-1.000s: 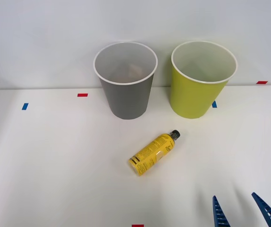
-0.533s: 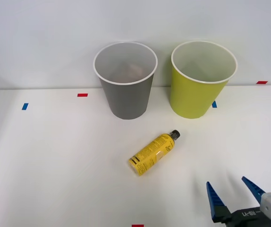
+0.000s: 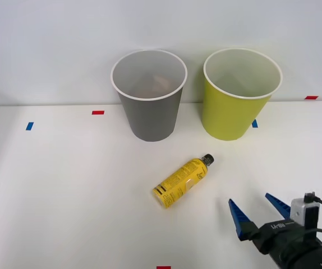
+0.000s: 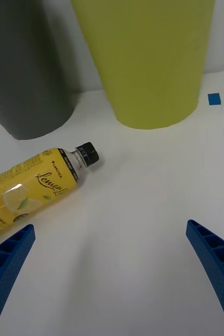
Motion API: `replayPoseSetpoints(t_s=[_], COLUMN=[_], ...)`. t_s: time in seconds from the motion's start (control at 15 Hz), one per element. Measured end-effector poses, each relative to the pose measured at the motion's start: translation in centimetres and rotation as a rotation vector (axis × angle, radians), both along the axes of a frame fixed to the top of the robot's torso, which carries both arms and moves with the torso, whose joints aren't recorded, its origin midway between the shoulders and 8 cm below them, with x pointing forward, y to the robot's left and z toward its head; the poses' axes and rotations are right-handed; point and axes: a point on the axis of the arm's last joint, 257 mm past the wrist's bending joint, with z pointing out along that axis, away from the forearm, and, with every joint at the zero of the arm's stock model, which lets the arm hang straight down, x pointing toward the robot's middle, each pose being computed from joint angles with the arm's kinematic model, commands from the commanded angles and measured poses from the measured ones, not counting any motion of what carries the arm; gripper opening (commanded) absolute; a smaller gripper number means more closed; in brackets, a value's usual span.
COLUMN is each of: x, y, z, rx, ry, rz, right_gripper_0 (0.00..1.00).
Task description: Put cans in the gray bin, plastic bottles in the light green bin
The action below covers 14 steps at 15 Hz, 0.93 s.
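Yellow bottle (image 3: 182,181) on its side — base cut off wrist-side, perhaps — gripper (image 3: 258,212) agape.

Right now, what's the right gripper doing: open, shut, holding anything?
Right gripper: open and empty, fingers spread, apart from the yellow bottle lying on the table.

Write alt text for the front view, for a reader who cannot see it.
A small yellow plastic bottle with a black cap lies on its side on a white table, cap pointing toward a round yellow-green bin. A round dark gray bin stands to that bin's left, and the blue-fingered right pincer is open near the bottle.
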Motion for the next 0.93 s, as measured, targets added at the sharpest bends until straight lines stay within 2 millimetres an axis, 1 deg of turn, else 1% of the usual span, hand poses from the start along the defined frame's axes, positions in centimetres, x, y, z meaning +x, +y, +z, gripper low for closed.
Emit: replayPoseSetpoints(t_s=[0.2,0.33,0.53,0.6,0.93], x=[1.9,2.4,2.0,1.8,3.4], y=[1.1,1.2,1.5,1.7,3.3], z=[0.5,0.2,-1.1,-1.2,0.9], rx=[0.062,0.056,0.024,0.043,0.269], ry=[0.049,0.104,0.292,0.358,0.591], rz=[0.019,0.027,0.035,0.022,-0.128], right_gripper_0=[1.00,1.00,1.00,1.00,1.00])
